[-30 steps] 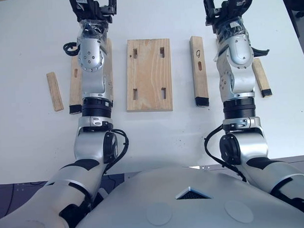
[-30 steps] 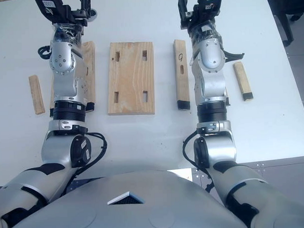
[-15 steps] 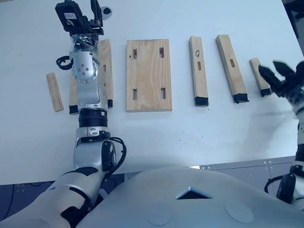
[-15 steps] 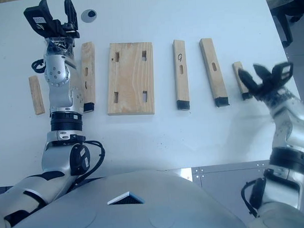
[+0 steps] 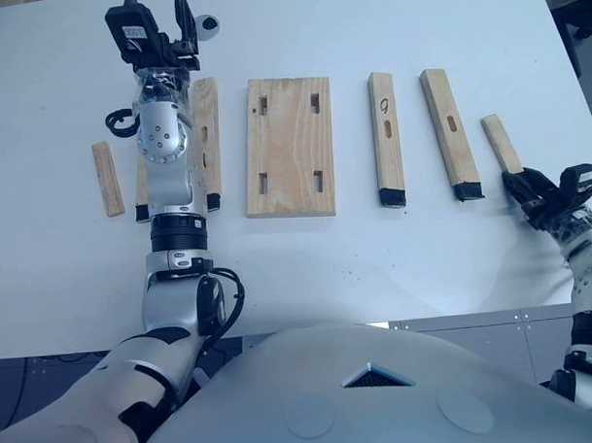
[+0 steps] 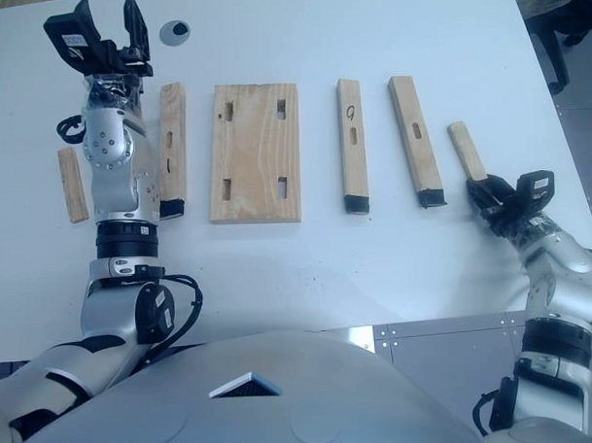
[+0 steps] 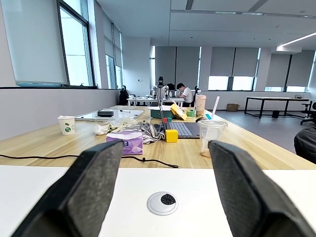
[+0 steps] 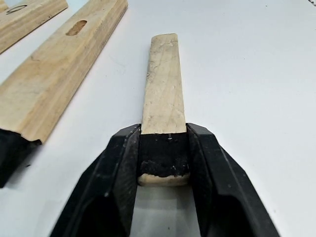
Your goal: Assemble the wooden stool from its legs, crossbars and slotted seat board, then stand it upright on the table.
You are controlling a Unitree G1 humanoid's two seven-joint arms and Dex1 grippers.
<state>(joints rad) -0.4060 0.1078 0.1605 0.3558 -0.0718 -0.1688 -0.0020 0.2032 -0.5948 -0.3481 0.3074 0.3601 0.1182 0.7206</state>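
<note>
Swung out and down, the right gripper (image 6: 509, 189) now sits at the right edge of the table (image 5: 368, 44). Both the seat board (image 5: 289, 146) and the legs (image 5: 386, 138) lie lengthwise away from the robot. The left legs (image 5: 208, 137) are half hidden under the arm whose left gripper (image 7: 165, 163) is spread, while the right gripper pinches the black near end of the rightmost crossbar (image 8: 163, 89).

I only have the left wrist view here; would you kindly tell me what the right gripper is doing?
Observer: The right gripper is closed on the black-tipped end of a short pale wooden crossbar, which lies flat near the right edge of the white table.
Operator: Thank you. And has anything been fitted into the seat yet?
Observer: No. The rectangular wooden seat board with four slots lies flat mid-table with all four slots empty.
</note>
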